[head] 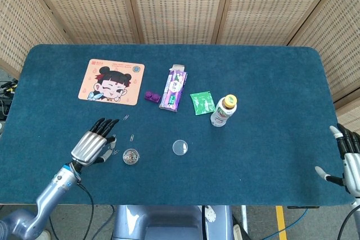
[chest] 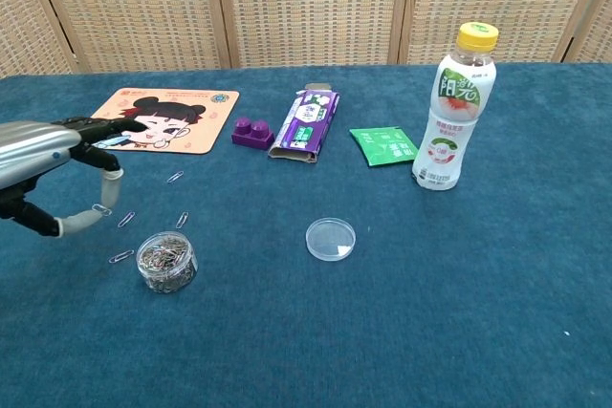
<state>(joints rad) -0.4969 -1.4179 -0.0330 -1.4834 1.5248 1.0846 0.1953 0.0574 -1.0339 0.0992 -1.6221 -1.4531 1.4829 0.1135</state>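
My left hand [head: 93,145] [chest: 57,164] hovers over the blue table just left of a small clear jar [head: 130,156] [chest: 165,262] full of paper clips. It pinches a paper clip [chest: 100,209] between thumb and a finger, with the other fingers stretched forward. Loose clips [chest: 125,220] lie on the cloth around the jar. The jar's round clear lid [head: 180,148] [chest: 331,238] lies flat to the jar's right. My right hand [head: 349,161] is at the table's right edge with its fingers spread and nothing in it; the chest view does not show it.
A cartoon mouse pad [head: 111,82] [chest: 153,120] lies at the back left. A purple brick [head: 151,96] [chest: 251,132], a purple box [head: 174,87] [chest: 306,122], a green sachet [head: 201,103] [chest: 384,146] and an upright bottle [head: 223,111] [chest: 454,107] stand across the middle.
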